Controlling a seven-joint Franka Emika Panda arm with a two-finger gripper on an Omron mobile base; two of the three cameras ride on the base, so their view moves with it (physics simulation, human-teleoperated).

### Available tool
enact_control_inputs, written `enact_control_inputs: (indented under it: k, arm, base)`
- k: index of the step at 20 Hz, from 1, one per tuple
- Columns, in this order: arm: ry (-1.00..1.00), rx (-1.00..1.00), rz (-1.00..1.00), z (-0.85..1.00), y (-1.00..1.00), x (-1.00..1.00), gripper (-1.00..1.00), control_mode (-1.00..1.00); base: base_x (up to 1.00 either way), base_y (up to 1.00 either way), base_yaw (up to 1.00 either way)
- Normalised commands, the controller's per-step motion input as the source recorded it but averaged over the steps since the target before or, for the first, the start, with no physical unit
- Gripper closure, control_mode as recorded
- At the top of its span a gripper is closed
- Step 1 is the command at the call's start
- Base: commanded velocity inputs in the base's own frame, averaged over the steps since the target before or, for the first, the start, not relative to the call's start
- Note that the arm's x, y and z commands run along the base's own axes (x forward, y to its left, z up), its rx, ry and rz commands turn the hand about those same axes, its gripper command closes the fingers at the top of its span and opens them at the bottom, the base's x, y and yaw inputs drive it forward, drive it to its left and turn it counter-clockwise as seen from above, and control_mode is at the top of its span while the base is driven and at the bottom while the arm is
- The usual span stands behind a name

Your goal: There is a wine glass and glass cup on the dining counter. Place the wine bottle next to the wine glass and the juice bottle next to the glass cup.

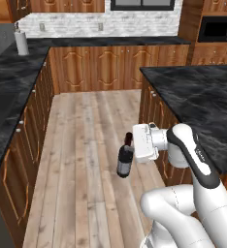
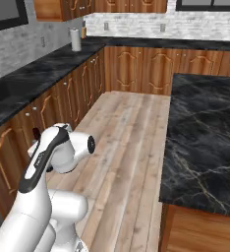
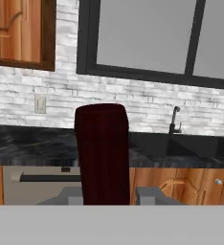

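Now jaws clamped on wine bottle (image 1: 125, 160) over wood floor (image 1: 86, 145), beside dining counter (image 1: 202, 97).

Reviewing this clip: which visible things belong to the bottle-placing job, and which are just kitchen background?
Job:
- wine bottle, gripped at its dark red neck by the gripper, above the floor
- dining counter, to the arm's right

Background:
- paper towel roll on the worktop
- microwave
- sink tap
- window

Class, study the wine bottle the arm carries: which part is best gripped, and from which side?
Grip the narrow dark red neck of the wine bottle from the side, level, as the gripper does here: the bottle hangs upright, and the slim neck fits between the fingers better than the wider body.
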Motion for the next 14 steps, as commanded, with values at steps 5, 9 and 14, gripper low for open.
enact_control_inputs:
  k: [5, 9, 14]
  arm:
    - [0.00, 0.00, 0.00, 0.00, 0.00, 0.00, 1.00, 1.00]
    - [0.00, 0.00, 0.00, 0.00, 0.00, 0.00, 1.00, 1.00]
    - [0.00, 0.00, 0.00, 0.00, 0.00, 0.00, 1.00, 1.00]
  base:
    - [0.00, 0.00, -0.85]
    - [0.00, 0.00, -0.85]
    - [0.00, 0.00, -0.88]
